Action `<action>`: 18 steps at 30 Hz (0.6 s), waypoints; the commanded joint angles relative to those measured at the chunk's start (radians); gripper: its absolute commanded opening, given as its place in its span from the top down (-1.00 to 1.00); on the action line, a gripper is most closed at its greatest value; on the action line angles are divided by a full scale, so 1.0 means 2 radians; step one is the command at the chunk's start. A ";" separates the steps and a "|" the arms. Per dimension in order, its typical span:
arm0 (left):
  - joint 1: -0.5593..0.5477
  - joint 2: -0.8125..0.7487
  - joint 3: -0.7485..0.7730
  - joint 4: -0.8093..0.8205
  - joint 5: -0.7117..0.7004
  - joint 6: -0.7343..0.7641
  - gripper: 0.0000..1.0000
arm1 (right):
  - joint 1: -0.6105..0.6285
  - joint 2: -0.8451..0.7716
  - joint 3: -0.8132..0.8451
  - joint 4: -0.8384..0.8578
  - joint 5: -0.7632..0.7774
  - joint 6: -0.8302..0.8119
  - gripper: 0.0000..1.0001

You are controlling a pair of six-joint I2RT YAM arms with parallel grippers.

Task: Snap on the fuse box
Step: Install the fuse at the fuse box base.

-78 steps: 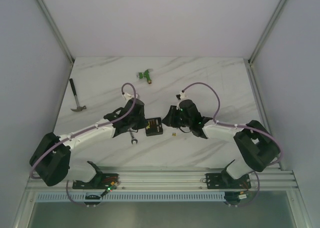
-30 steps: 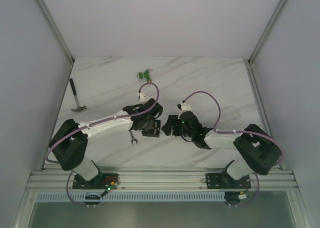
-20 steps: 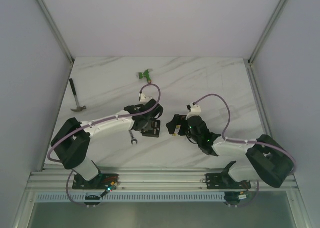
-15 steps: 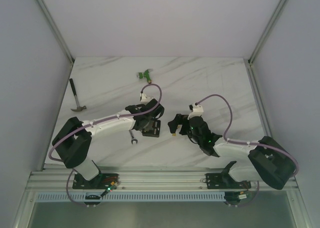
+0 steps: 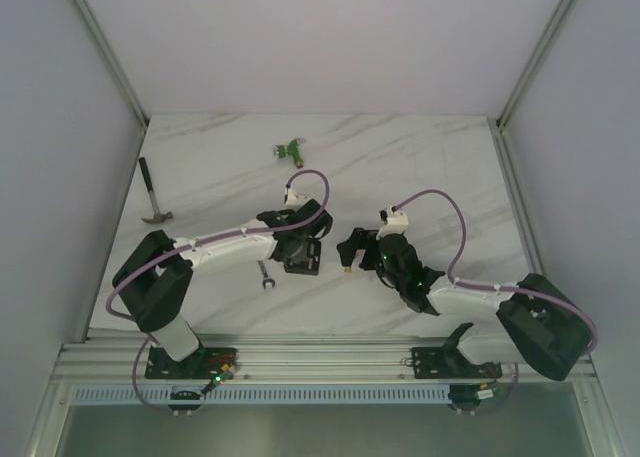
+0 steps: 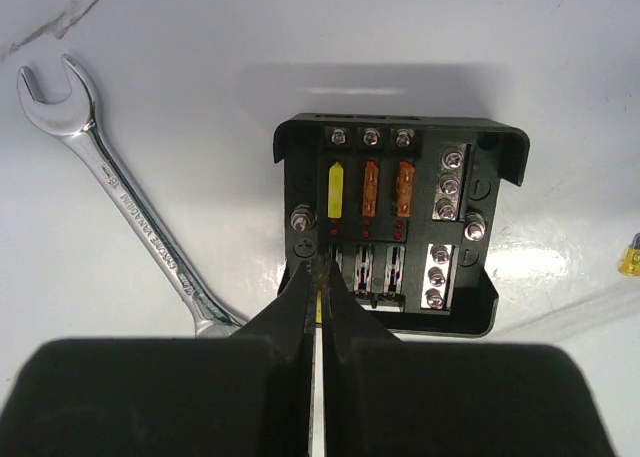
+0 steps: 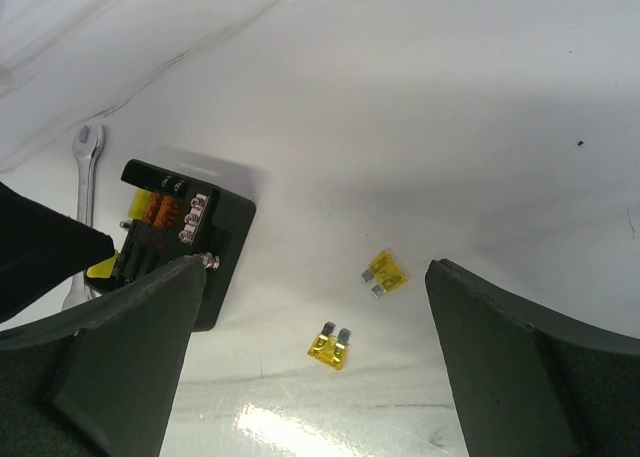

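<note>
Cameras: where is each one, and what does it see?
Top: above, behind the bases, looking down at the table; left arm, right arm show.
Left wrist: on left arm, facing down at fuse box, wrench; shut left pincer shows.
Right wrist: on right arm, facing loose fuses; open right pincer shows.
Shared: both wrists see the fuse box.
</note>
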State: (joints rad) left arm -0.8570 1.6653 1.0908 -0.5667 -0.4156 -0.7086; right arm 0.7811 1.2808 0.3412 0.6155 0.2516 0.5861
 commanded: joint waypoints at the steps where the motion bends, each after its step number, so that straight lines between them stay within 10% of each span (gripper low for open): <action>1: -0.002 0.010 0.011 0.000 -0.014 0.011 1.00 | 0.003 -0.004 -0.005 0.021 0.013 -0.004 -1.00; 18: -0.002 0.004 0.016 0.008 -0.028 0.017 1.00 | 0.002 0.003 -0.001 0.019 0.005 -0.003 -1.00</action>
State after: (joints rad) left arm -0.8585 1.6695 1.0943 -0.5602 -0.4370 -0.6937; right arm 0.7811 1.2823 0.3412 0.6189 0.2504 0.5861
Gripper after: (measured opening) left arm 0.020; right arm 0.997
